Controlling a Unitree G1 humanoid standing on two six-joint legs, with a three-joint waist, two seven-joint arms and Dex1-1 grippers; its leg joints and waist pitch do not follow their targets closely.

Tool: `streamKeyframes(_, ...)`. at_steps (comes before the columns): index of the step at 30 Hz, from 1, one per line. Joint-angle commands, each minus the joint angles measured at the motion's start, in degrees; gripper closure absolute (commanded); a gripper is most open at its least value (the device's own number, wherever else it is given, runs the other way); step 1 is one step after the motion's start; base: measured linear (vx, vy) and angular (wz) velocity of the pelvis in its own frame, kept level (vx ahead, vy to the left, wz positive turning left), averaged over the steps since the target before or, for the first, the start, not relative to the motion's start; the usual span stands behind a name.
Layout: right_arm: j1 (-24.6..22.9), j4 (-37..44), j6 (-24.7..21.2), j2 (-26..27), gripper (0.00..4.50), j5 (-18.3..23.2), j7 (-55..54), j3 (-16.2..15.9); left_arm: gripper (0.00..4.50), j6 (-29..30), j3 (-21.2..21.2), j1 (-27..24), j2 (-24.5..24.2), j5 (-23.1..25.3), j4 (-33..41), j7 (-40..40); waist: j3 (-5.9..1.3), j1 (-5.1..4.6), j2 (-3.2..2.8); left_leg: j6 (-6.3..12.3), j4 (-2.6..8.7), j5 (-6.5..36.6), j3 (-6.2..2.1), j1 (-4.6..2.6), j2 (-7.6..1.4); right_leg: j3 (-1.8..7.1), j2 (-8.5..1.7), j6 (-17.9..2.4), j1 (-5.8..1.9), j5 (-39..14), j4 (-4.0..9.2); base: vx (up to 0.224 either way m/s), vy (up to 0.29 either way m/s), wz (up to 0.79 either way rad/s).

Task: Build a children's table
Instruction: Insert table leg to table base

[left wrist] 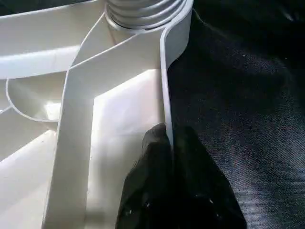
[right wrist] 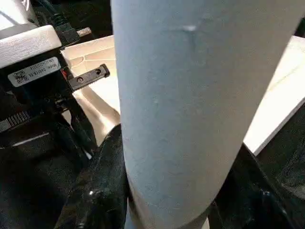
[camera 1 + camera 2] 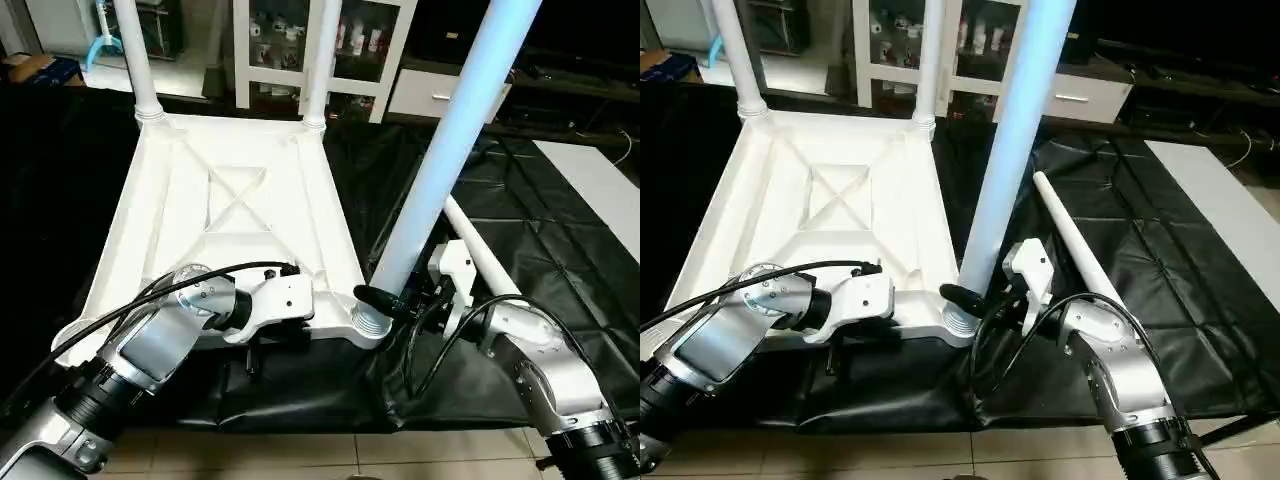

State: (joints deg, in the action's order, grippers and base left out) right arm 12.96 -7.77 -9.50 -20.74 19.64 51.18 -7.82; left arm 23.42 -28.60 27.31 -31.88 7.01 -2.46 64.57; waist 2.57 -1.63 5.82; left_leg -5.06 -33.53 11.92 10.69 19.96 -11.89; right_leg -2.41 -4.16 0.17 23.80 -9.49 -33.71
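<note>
Our left gripper (image 1: 169,143) pinched the tabletop (image 3: 230,190) rim at seven o'clock; our right gripper (image 3: 385,300), at five, clasped the upright leg (image 3: 450,140).

All three upright legs (image 3: 455,140) (tops especially) run past the frame.
</note>
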Motion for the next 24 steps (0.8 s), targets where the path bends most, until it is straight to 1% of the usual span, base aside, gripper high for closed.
streamKeyframes(1,-4.4,-8.6,-4.5,-1.3,2.66,-4.2,-2.8,-0.8,4.50,0.2,-2.5,-1.2,-1.3,0.9,0.1,1.9,-1.23,-0.10,-1.29,-0.20,4.99,20.9,-0.93,0.16,-1.56,2.14,-2.60,-8.1,-1.28,-24.3,4.86,0.000,0.000,0.00)
streamKeyframes(2,-4.4,-8.6,-4.4,-1.2,2.66,-4.2,-3.0,-0.8,4.50,0.2,-2.4,-1.3,-1.3,0.9,0.1,1.9,-1.23,-0.09,-1.38,-0.23,4.98,21.2,-0.92,0.07,-1.56,2.16,-2.61,-8.0,-1.18,-24.3,4.92,0.000,0.000,0.00)
streamKeyframes(3,-4.5,-8.6,-4.0,-1.1,2.66,-4.3,-3.2,-0.6,4.50,0.2,-2.4,-1.3,-1.3,0.9,0.2,1.8,-1.23,-0.13,-1.27,-0.22,5.00,21.2,-0.94,0.14,-1.56,2.16,-2.62,-8.0,-1.21,-24.4,4.91,0.000,0.000,0.00)
streamKeyframes(5,-4.5,-8.9,-2.2,0.3,2.66,-4.2,-5.7,0.8,4.50,-0.1,-1.9,-1.4,-1.3,0.9,0.3,1.1,-1.13,-0.08,-1.32,-0.35,5.05,22.1,-0.99,0.09,-1.54,2.14,-2.65,-7.6,-1.04,-25.5,5.08,0.000,0.000,0.00)
streamKeyframes(6,-4.5,-8.9,-2.2,0.3,2.66,-4.2,-5.7,0.8,4.50,-0.1,-1.9,-1.4,-1.3,0.9,0.3,1.1,-1.09,-0.15,-1.31,-0.52,5.13,22.6,-1.10,0.18,-1.52,2.12,-2.73,-7.2,-1.01,-26.6,5.20,0.000,0.000,0.00)
streamKeyframes(7,-4.3,-9.1,-1.4,1.2,2.66,-4.0,-7.0,1.5,4.50,-0.1,-1.7,-1.4,-1.2,0.9,0.4,0.8,-1.06,-0.17,-1.32,-0.61,5.21,22.9,-1.22,0.25,-1.50,2.07,-2.74,-7.0,-1.08,-27.3,5.24,0.000,0.000,0.00)
streamKeyframes(8,-4.1,-9.2,-0.6,1.9,2.66,-4.0,-8.0,2.0,4.50,-0.1,-1.5,-1.4,-1.2,0.9,0.4,0.7,-0.96,-0.27,-1.47,-0.86,5.32,23.9,-1.40,0.16,-1.51,2.01,-2.77,-6.6,-0.91,-28.6,5.38,0.000,0.000,0.00)
streamKeyframes(9,-4.0,-9.2,-0.2,2.3,2.66,-4.1,-8.6,2.1,4.50,0.0,-1.5,-1.5,-1.2,0.9,0.5,0.6,-0.95,-0.50,-1.49,-1.05,5.33,24.7,-1.52,0.14,-1.49,1.97,-2.78,-6.4,-0.82,-29.1,5.53,0.000,0.000,0.00)
streamKeyframes(10,-4.0,-9.1,0.1,2.6,2.66,-4.0,-8.9,2.1,4.50,0.0,-1.4,-1.5,-1.2,0.8,0.6,0.6,-0.95,-0.50,-1.49,-1.05,5.33,24.7,-1.52,0.14,-1.49,1.97,-2.78,-6.4,-0.82,-29.1,5.53,0.000,0.000,0.00)
streamKeyframes(11,-4.0,-9.1,0.2,2.7,2.66,-4.0,-9.0,2.1,4.50,0.0,-1.4,-1.5,-1.2,0.8,0.6,0.6,-0.81,-0.80,-1.64,-1.33,5.53,26.2,-1.83,0.14,-1.50,1.82,-2.76,-6.2,-0.83,-30.2,5.73,0.000,0.000,0.00)
streamKeyframes(13,-4.0,-9.1,0.3,2.9,2.66,-4.0,-9.2,2.1,4.50,0.0,-1.4,-1.6,-1.2,0.8,0.6,0.6,-0.72,-1.15,-1.62,-1.33,5.53,27.4,-1.94,0.02,-1.43,1.89,-2.58,-6.2,-0.66,-29.9,5.92,0.000,0.000,0.00)
streamKeyframes(14,-3.9,-9.0,0.5,3.1,2.66,-3.9,-9.5,2.2,4.50,-0.1,-1.3,-1.6,-1.2,0.8,0.7,0.5,-0.69,-1.18,-1.72,-1.31,5.55,27.7,-1.98,0.05,-1.41,1.89,-2.60,-6.2,-0.67,-30.2,5.94,0.000,0.000,0.00)
streamKeyframes(16,-3.8,-8.9,0.9,3.4,2.66,-4.0,-9.9,2.3,4.50,-0.2,-1.2,-1.6,-1.2,0.7,0.7,0.5,-0.69,-1.24,-1.62,-1.20,5.50,28.0,-2.00,-0.01,-1.39,1.95,-2.70,-5.8,-0.55,-31.4,6.10,0.000,0.000,0.00)
streamKeyframes(21,-3.5,-9.0,1.4,3.7,2.66,-4.3,-10.3,2.6,4.50,-0.5,-1.1,-1.3,-1.2,0.8,0.1,0.5,-0.65,-1.27,-1.78,-1.23,5.62,27.7,-1.99,0.06,-1.47,2.06,-2.63,-6.2,-0.53,-30.1,5.97,0.000,0.000,0.00)
streamKeyframes(24,-3.3,-9.2,2.2,3.9,2.66,-4.6,-11.0,2.9,4.50,-0.7,-1.1,-1.0,-1.1,0.9,-0.4,0.3,-0.66,-1.39,-1.79,-1.35,5.60,28.6,-2.03,0.02,-1.44,2.01,-2.66,-6.1,-0.42,-31.0,6.09,0.000,0.000,0.00)
